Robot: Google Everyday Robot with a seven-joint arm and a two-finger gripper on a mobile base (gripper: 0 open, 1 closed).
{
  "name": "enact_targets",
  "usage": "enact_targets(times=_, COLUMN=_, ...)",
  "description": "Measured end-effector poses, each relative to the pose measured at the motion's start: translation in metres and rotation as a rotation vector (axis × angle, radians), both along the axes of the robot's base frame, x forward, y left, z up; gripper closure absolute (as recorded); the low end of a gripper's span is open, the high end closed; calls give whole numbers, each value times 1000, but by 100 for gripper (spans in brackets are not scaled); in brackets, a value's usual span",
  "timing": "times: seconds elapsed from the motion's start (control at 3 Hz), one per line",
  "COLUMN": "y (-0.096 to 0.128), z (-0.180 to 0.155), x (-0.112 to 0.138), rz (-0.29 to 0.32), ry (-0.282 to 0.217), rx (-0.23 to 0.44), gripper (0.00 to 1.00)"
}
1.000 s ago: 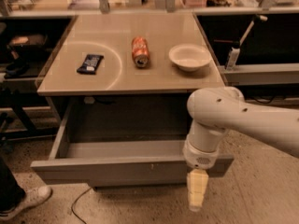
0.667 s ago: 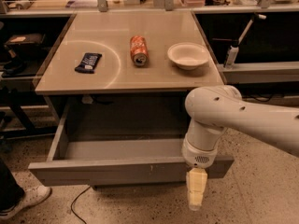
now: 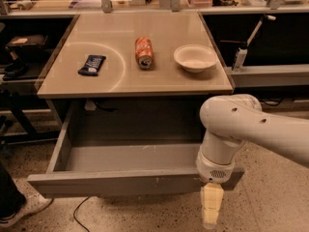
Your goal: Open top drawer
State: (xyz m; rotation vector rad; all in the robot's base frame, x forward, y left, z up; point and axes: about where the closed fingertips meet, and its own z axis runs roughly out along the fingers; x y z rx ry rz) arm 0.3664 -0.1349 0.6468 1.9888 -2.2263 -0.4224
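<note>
The top drawer (image 3: 120, 182) is a wide grey handleless drawer under the beige counter. It stands pulled far out toward me, and its shallow grey tray (image 3: 130, 157) lies bare inside. My gripper (image 3: 211, 210) hangs below the white arm, in front of the right end of the drawer front and just below its lower edge. Its pale yellow fingers (image 3: 212, 208) point down at the floor.
On the counter (image 3: 145, 86) lie a dark snack packet (image 3: 91, 65), an orange can on its side (image 3: 144, 52) and a white bowl (image 3: 195, 58). A person's shoe (image 3: 21, 211) is at the lower left. Black shelving stands on both sides. A cable lies on the floor.
The drawer front has come a little further out toward me and the arm has drawn back with it. The things on the counter have not moved.
</note>
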Motion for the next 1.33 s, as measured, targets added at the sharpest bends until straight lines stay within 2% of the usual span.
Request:
enact_targets(times=0.67, y=-20, z=7, x=-30, rz=-47, ry=32, rx=-26, gripper=0)
enact_targets(times=1.33, y=-26, z=8, x=-39, rz=-63, ry=41, rx=-36, gripper=0)
